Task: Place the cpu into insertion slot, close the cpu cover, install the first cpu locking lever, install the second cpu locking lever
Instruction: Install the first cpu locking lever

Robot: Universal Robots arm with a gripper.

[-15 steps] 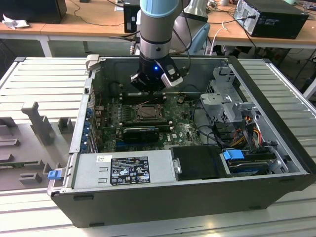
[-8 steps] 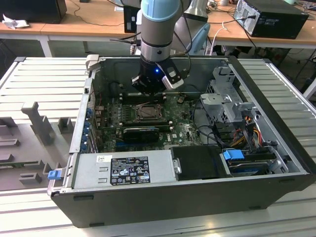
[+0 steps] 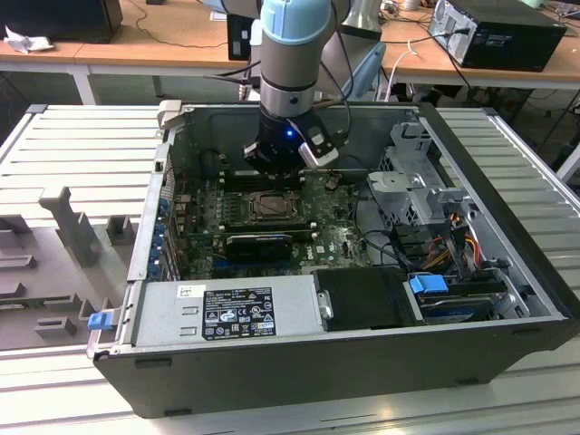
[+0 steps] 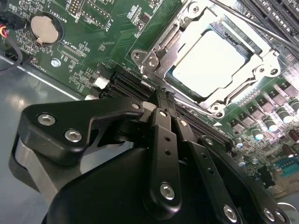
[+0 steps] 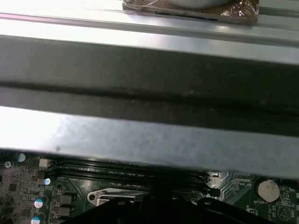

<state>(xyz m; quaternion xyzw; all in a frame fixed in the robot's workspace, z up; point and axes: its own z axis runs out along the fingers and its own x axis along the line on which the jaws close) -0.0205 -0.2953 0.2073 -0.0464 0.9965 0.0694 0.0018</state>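
The fingers [image 4: 161, 100] are pressed together, holding nothing. Just beyond their tips the cpu [image 4: 210, 63] already lies in the insertion slot [image 4: 261, 60], under the cpu cover [image 4: 180, 44].

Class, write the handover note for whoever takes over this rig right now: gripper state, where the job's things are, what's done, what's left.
Gripper: black fingers shut, holding nothing, poised just beside the socket.
Pale square metal-faced cpu: seated, showing through the cover's window.
Thin silver-grey metal cpu cover: down flat over the cpu.
Done: cpu placed, cover closed.
Left: a thin metal lever rod runs along the cover's outer side, seemingly unlatched; both lever steps look outstanding.
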